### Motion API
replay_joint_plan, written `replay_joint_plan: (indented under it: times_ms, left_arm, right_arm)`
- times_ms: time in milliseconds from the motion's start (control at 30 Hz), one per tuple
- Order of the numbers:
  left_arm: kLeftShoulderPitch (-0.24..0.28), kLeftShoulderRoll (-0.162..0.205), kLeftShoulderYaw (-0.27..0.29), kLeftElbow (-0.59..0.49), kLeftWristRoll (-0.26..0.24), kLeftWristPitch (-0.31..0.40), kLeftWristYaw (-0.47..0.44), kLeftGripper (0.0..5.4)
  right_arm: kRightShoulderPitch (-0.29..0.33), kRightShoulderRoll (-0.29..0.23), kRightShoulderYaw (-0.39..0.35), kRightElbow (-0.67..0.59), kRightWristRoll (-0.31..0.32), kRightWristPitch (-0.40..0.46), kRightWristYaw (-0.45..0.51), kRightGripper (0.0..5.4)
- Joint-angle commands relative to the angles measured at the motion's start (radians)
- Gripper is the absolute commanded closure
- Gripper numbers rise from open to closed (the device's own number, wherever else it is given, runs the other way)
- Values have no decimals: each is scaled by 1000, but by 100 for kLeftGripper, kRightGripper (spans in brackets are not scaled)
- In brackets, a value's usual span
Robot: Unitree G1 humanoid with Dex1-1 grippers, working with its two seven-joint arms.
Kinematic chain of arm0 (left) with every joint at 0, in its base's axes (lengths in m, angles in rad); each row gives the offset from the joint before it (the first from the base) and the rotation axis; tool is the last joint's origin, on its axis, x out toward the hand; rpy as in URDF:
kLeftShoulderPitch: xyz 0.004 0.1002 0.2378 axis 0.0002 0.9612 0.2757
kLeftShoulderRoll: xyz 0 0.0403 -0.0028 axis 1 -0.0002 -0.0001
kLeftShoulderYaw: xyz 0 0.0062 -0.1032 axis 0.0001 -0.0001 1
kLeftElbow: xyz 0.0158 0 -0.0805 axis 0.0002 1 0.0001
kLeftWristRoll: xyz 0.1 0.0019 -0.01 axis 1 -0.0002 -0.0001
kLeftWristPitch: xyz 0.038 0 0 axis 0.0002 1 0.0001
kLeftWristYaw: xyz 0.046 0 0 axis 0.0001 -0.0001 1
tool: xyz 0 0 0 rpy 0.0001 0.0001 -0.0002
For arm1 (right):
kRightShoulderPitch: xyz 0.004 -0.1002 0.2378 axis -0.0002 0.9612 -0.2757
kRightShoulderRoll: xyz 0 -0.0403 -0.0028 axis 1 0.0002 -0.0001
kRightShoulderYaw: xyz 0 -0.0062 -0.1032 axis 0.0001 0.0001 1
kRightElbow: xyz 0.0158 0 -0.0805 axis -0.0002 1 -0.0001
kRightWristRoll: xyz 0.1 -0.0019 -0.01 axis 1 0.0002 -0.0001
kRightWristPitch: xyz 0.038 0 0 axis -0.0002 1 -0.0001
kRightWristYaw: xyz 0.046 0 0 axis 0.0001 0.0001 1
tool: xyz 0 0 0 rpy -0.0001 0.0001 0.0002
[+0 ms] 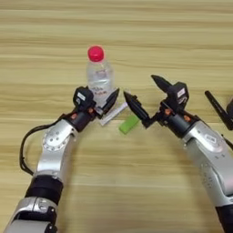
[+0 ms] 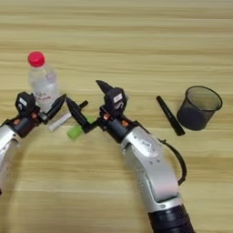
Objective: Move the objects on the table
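A: Where is the bottle (image 1: 99, 75)?

B: Upright, around ten o'clock from the middle. The left gripper (image 1: 101, 101) sits at its base, one finger on its near side; whether it truly clamps the bottle I cannot tell.

A: And the rest?

B: The block (image 1: 129, 123) lies just at five o'clock of the bottle, with a pale flat strip (image 1: 113, 113) beside it (what that is, I can't say). The right gripper (image 1: 144, 98) hangs at three o'clock of the block, fingers spread wide and holding nothing.

A: Further out?

B: The stick (image 2: 170, 115) lies flat at three o'clock, and the cup (image 2: 199, 108) stands just beyond it, close but apart.

A: How far along?

B: No goal is given, so it's hard to judge. Stick and cup look untouched; I'd guess the block comes next.
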Motion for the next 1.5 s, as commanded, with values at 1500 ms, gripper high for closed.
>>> replay_joint_plan:
  times_ms: [1500]
  left_arm:
    - [-201,66,90,511,127,-111,236,189]
  right_arm:
    - [-117,28,-196,280,-98,-177,-226,0]
